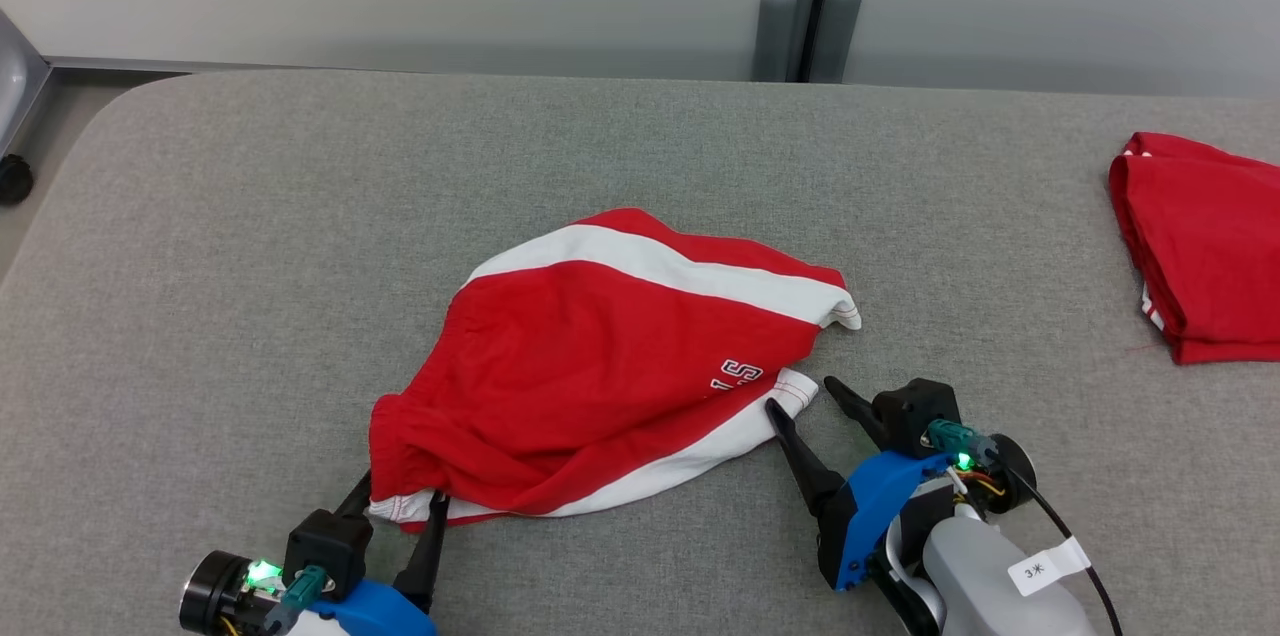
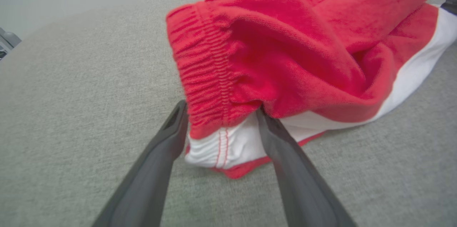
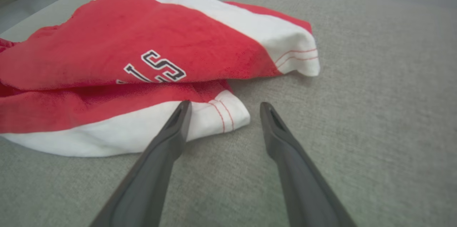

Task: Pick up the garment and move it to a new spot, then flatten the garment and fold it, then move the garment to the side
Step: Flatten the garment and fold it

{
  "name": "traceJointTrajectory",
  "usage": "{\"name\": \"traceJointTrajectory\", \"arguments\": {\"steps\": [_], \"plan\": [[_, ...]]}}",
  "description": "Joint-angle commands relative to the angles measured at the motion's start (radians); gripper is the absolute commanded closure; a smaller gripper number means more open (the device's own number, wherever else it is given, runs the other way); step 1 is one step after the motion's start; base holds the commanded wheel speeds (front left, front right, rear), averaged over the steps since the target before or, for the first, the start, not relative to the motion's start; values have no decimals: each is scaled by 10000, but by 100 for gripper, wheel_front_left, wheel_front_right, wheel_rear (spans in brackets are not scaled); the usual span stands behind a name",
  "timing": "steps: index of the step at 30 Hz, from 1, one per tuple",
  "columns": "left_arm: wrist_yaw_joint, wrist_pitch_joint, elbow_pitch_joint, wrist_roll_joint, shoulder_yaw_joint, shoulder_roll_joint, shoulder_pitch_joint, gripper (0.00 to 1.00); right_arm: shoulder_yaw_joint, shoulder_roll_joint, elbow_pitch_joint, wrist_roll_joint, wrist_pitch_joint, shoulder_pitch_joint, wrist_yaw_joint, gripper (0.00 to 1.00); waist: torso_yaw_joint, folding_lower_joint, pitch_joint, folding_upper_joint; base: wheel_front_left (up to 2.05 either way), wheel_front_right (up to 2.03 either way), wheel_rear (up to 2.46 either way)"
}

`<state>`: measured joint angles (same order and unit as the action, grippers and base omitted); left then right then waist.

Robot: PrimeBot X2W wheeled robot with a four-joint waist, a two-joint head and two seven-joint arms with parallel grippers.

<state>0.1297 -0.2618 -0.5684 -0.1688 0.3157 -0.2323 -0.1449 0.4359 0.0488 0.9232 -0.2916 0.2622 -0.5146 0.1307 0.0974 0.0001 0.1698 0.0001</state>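
Two red garments lie on the grey padded table (image 1: pixel 250 246). The red-and-white shorts (image 1: pixel 600 356) sit crumpled near the middle, toward the front edge. A second red garment (image 1: pixel 1200 246) lies well apart at the far right, cut off by the head view's border.

At the shorts' near-left end the left gripper (image 1: pixel 400 494) has its fingers spread, with the elastic waistband corner (image 2: pixel 207 87) bunched between them and touching both. At the other end the right gripper (image 1: pixel 801 393) is likewise spread, low at the white leg hem (image 3: pixel 228 112). One of its fingers overlaps the hem and the other is over bare table.

Bare table runs left of the shorts, behind them, and across to the second garment. Past the back edge stand a pale wall and a dark post (image 1: pixel 805 16). A black castor (image 1: pixel 15 178) sits off the rounded back-left corner.
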Motion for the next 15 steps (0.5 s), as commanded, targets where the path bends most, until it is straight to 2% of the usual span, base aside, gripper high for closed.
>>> {"name": "traceJointTrajectory", "arguments": {"steps": [1, 2, 3, 4, 8, 15], "plan": [[11, -46, 14, -57, 87, -68, -163, 52, 126, 32, 181, -137, 37, -144, 1, 0, 28, -1, 27, -1, 0, 0, 0], [11, -46, -21, -71, 172, -94, -198, 60, 242, 34, 303, -284, 37, -212, 1, 29, 41, -1, 48, -1, 0, 0, 0], [11, -46, -43, -107, 245, -117, -245, 100, 348, 34, 403, -400, 37, -298, 1, 65, 50, -1, 61, -1, 0, 0, 0], [11, -46, -52, -155, 334, -136, -275, 100, 441, 34, 460, -492, 37, -367, 1, 100, 52, -1, 69, -1, 0, 0, 0], [12, -46, 190, -304, 601, -224, -182, 100, 500, 34, 278, -849, 37, -373, 1, 100, -2, -1, 0, -1, 0, 0, 0], [12, -44, 1895, -948, 807, -277, 25, 100, -756, 43, -1179, -880, 37, 243, 1, 100, -38, -1, -326, -1, 0, 0, 0]]}}
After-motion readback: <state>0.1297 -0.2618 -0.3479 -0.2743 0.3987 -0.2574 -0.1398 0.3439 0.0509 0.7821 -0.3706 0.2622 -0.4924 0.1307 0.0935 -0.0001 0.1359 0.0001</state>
